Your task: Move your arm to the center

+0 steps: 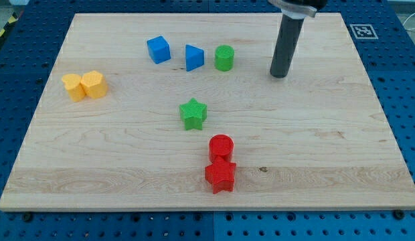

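Nearest the view's bottom lies a red star (220, 177), touching a red cylinder (221, 146) just above it; the 2 make a short column a little right of the desk's (314, 161) middle line. Above them and slightly to the view's left sits a green star (193, 113), alone, close to the desk's centre.

No jaws exist on this arm: it ends in a straight dark rod (288, 43), so nothing is gripped or held. My tip (280, 75) rests on the wood in the upper right part of the desk, touching no block. The rod stands nearly upright, leaning a little toward the view's right as it rises, and its upper end joins a grey-and-black mount (296, 7) cut off by the view's top edge.

Closest to my tip is a green cylinder (224, 57), to its left and apart from it. Just left of that is a blue triangular block (194, 57), near the cylinder with a narrow gap showing between them, and further left a blue cube (158, 49), near the triangular block but apart from it. These 3 form a loose row along the upper middle.

Far to the view's left, 2 yellow blocks touch side by side: 1 (73, 87) on the left, the other (94, 84) on the right; their exact shapes are hard to tell.

My tip sits above and to the right of the desk's centre, well apart from the green star and the 2 red blocks
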Controlling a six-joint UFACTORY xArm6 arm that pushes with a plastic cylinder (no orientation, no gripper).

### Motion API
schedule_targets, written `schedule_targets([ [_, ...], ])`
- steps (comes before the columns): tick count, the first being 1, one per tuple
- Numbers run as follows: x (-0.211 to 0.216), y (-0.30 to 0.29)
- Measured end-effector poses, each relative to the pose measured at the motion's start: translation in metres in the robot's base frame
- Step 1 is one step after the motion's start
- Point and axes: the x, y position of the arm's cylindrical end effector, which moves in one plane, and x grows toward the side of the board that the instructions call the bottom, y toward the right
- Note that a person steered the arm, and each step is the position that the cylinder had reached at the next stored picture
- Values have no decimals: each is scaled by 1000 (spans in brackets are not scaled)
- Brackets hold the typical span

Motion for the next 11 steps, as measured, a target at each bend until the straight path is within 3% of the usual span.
schedule_targets([
  [2, 35, -21],
  [6, 36, -122],
  [8, 11, -134],
  [11, 10, -146],
])
